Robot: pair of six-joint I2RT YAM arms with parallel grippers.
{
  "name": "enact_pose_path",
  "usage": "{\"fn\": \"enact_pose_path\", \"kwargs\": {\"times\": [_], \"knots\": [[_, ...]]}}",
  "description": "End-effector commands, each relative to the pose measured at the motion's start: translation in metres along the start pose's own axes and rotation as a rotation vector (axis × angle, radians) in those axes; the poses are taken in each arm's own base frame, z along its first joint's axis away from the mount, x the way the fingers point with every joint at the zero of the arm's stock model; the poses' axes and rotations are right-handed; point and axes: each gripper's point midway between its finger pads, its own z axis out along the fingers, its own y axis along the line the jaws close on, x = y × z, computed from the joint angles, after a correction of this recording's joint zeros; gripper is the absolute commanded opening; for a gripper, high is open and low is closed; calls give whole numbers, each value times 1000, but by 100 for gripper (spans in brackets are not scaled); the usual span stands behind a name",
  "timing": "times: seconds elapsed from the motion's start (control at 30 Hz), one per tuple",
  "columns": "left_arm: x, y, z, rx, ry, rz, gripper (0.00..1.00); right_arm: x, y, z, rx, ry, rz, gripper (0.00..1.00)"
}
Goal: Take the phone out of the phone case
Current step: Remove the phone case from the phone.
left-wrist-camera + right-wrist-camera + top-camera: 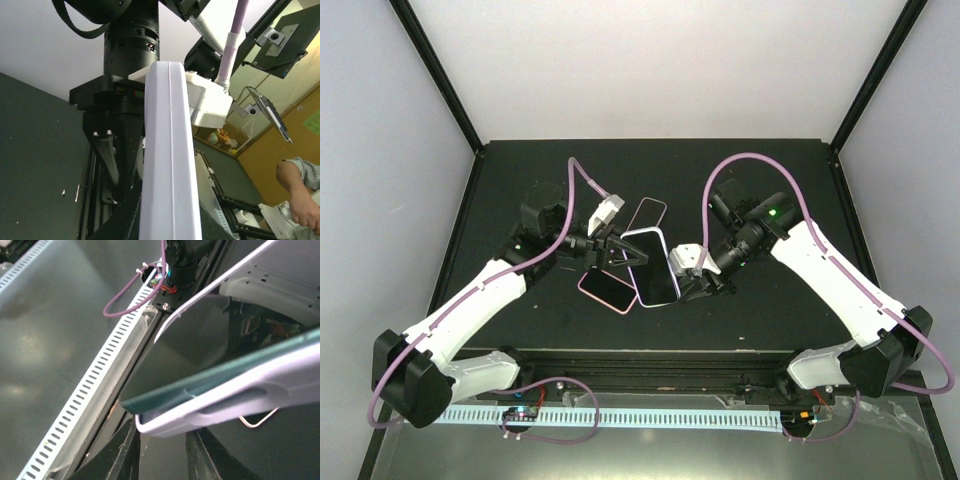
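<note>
The phone sits dark face up in its lavender phone case, between the two grippers. Its long axis runs from the far side of the black table back toward the arm bases, with the near end leaning a little to the right.

Count of slabs: three. One is the cased phone. A pink one lies flat just left of the case's near end, and a dark one with a pale rim lies just beyond its far end.

The left gripper is on the case's left long edge, clenched hard on it. In the left wrist view the lavender edge stands upright and fills the middle.

The right gripper is against the case's right long edge. In the right wrist view a teal edge of the phone shows above the lavender rim at one corner. The two dark fingers stand a little apart just below that corner. Whether they pinch the case or only sit beside it, I cannot tell.
</note>
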Motion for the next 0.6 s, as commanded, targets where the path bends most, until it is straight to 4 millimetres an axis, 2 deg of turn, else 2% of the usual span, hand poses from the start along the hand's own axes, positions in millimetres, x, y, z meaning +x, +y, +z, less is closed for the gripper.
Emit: {"fn": "enact_pose_path", "kwargs": {"times": [0.0, 0.1, 0.23, 0.3, 0.37, 0.47, 0.57], "knots": [[2, -55, -4, 150, 66, 48, 2, 18, -34, 0, 81, 116, -99, 26], [2, -61, -6, 148, 63, 60, 1, 17, -42, 3, 81, 88, -87, 26], [4, -57, -6, 125, 54, 62, 1, 5, -46, -2, 69, -43, 0, 28], [4, -48, -6, 75, 37, 69, 2, -3, -38, -7, 44, -113, 48, 32], [5, -36, -6, 20, 16, 70, 2, -8, -29, -9, 38, -148, 82, 40], [-2, -17, -8, -77, -40, 87, 1, -8, -15, -11, 60, -164, 119, 53], [-11, 3, -12, -199, -102, 125, 2, -6, -6, -13, 80, -159, 178, 58]]}}
